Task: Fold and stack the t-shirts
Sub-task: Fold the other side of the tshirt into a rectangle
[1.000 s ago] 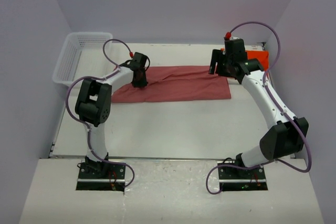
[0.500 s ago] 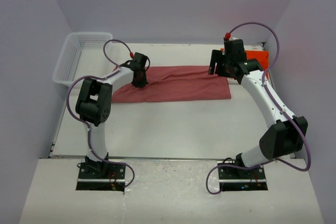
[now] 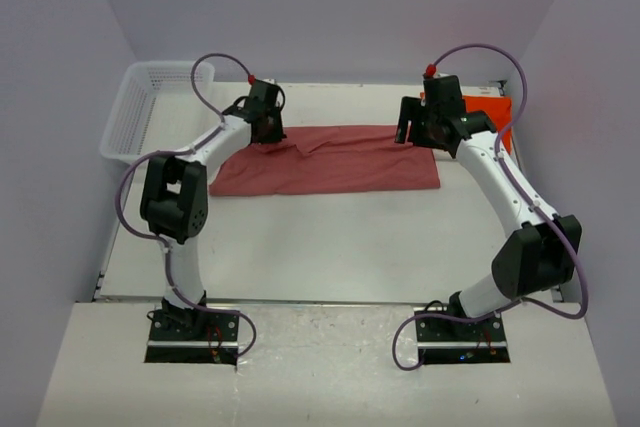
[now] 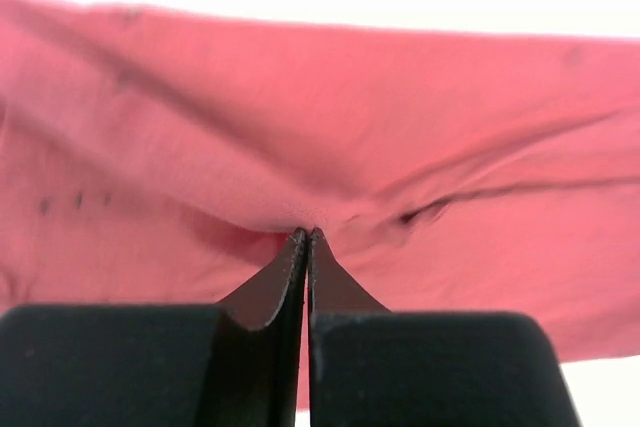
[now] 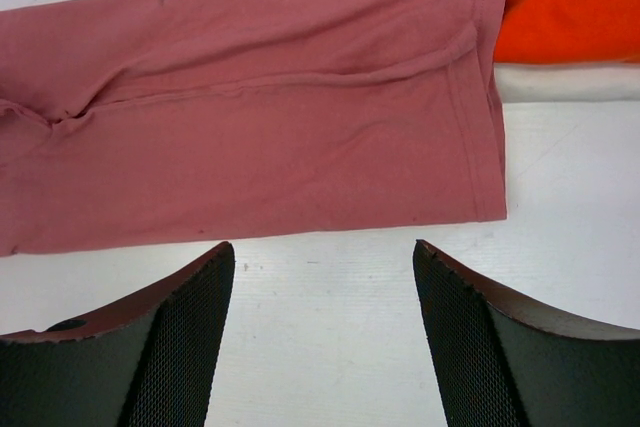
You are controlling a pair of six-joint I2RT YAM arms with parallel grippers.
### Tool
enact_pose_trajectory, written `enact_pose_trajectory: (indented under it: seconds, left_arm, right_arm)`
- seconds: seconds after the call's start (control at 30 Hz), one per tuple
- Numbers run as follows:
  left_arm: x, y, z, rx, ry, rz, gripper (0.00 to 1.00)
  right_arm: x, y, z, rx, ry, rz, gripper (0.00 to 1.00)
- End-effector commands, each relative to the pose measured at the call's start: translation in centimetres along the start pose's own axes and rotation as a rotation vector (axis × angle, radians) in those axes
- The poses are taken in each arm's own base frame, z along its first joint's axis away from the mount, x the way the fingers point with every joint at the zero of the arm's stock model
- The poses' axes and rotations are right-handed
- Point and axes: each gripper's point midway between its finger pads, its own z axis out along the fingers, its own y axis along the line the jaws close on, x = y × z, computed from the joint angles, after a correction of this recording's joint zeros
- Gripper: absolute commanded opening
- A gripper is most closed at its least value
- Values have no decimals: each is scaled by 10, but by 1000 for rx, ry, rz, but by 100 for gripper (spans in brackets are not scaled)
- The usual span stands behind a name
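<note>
The rose-red t-shirt point(image 3: 340, 159) lies as a long folded band across the far middle of the table. My left gripper point(image 3: 268, 133) is at its far left edge, shut, pinching a fold of the red cloth point(image 4: 320, 127) at the fingertips. My right gripper point(image 3: 414, 133) hovers over the shirt's far right end, open and empty; the shirt's hem point(image 5: 300, 147) lies beyond its fingers point(image 5: 190, 337). The orange t-shirt point(image 3: 494, 110) lies folded at the far right, and in the right wrist view point(image 5: 570, 2) it rests on the white t-shirt point(image 5: 565, 82).
A white mesh basket point(image 3: 140, 107) stands at the far left corner. Bare white table point(image 3: 330, 237) stretches between the shirt and the arm bases. Walls close in the left, back and right sides.
My left gripper has moved toward the back of the table, drawing the shirt's left edge with it. The right arm has barely moved.
</note>
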Motion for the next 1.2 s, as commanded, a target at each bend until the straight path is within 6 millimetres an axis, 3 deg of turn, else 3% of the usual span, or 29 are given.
enact_pose_trajectory:
  seconds: [0.0, 0.07, 0.1, 0.13, 0.17, 0.2, 0.23, 0.3, 0.33, 0.37, 0.4, 0.5, 0.53, 0.57, 0.6, 0.63, 0.7, 0.73, 0.77, 0.8, 0.93, 0.97, 1.17]
  left_arm:
    - [-58, -38, -4, 132, -137, 63, 0]
    - [-61, -53, 17, 210, -130, 99, 0]
    - [-88, -69, 12, 258, -190, 119, 0]
    - [-80, -78, 29, 309, -150, 137, 6]
    - [-90, -81, 33, 313, -167, 143, 34]
    - [-111, -88, 30, 321, -223, 159, 45]
    - [-113, -77, 45, 260, -232, 163, 57]
    - [-122, -60, 47, 162, -262, 164, 64]
    - [-134, -50, 34, 99, -307, 150, 66]
    - [-124, -42, 36, 75, -312, 146, 68]
    - [-141, -42, 3, 76, -378, 126, 69]
    - [-135, -22, -40, 23, -430, 43, 71]
    - [-131, -17, -48, 8, -433, 9, 70]
    - [-106, -8, -46, -3, -379, -35, 69]
    - [-96, -5, -52, 2, -365, -58, 67]
    - [-94, -7, -72, 31, -374, -91, 56]
    - [-57, 5, -75, 26, -297, -166, 28]
    - [-48, 8, -76, 17, -274, -201, 0]
    - [-27, 17, -72, -13, -221, -203, 0]
    - [-22, 18, -74, -11, -206, -203, 0]
    - [-3, 34, -62, -89, -142, -167, 0]
    - [-8, 33, -60, -99, -143, -163, 0]
    - [4, 42, -25, -169, -33, -146, 0]
  right_arm:
    - [-6, 7, -1, -23, -16, 6, 73]
    - [-5, 8, 0, -28, -6, 7, 73]
    - [-4, 9, 2, -29, -1, 9, 73]
    - [-2, 10, 3, -33, 7, 8, 73]
    - [-2, 10, 4, -34, 4, 9, 73]
    - [-2, 9, 4, -27, 0, 12, 73]
    - [2, 7, 5, -24, 7, 11, 73]
    - [4, 9, 4, -39, 11, 10, 73]
    - [4, 9, 2, -43, 8, 11, 73]
    - [3, 11, 1, -52, 0, 13, 73]
    - [3, 13, 1, -66, 0, 13, 73]
    - [0, 19, 2, -89, 5, 14, 73]
    - [3, 19, 6, -86, 18, 12, 73]
    - [3, 18, 8, -79, 23, 14, 73]
    - [2, 18, 9, -74, 24, 16, 73]
    - [4, 18, 14, -71, 35, 14, 73]
    - [3, 20, 16, -76, 44, 11, 71]
    - [9, 19, 21, -67, 77, 11, 54]
    - [10, 19, 23, -69, 86, 10, 33]
    - [14, 20, 25, -73, 96, 9, 3]
    - [28, 33, 44, -131, 166, 35, 0]
    - [39, 34, 60, -123, 219, 35, 0]
    - [52, 53, 90, -126, 275, 57, 0]
